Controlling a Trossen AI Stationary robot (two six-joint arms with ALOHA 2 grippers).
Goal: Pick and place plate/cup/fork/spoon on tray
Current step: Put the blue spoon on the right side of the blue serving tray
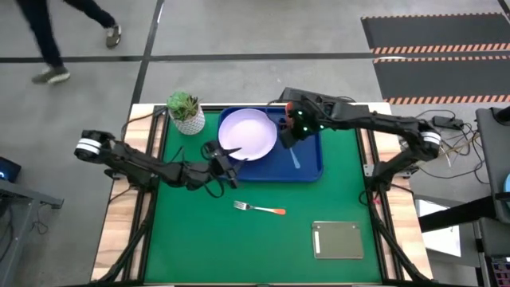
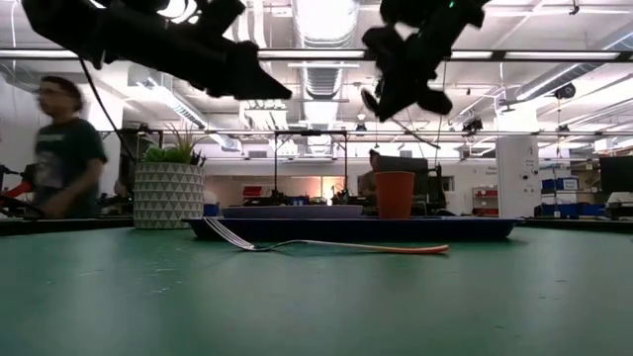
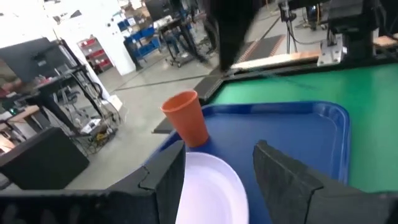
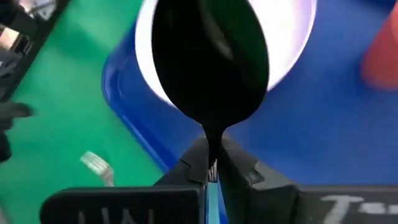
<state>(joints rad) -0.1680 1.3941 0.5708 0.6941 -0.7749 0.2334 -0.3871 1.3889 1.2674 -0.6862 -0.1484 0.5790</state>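
The pale lavender plate (image 1: 247, 133) lies flat on the blue tray (image 1: 309, 169), at its left half. The orange-red cup (image 3: 186, 118) stands upright on the tray's far part. My left gripper (image 3: 214, 177) is open at the plate's near-left edge, its fingers high above the rim, raised off the table (image 2: 247, 79). My right gripper (image 1: 288, 137) hovers over the tray's middle, shut on the spoon (image 4: 208, 62). The fork (image 1: 260, 209) lies flat on the green mat in front of the tray. My right gripper pinches the spoon between its two fingers at the slim neck just behind the bowl (image 4: 212, 142). The light blue handle (image 4: 211, 193) runs back between the fingers. The fingers slant down from the table's right side. The spoon is lifted clear above the tray, its bowl ahead of the fingertips.
A white pot with a green plant (image 1: 186, 113) stands at the tray's far left corner. A grey flat slab (image 1: 338, 239) lies at the near right of the mat. A person (image 1: 56, 32) walks on the floor beyond the table's far left.
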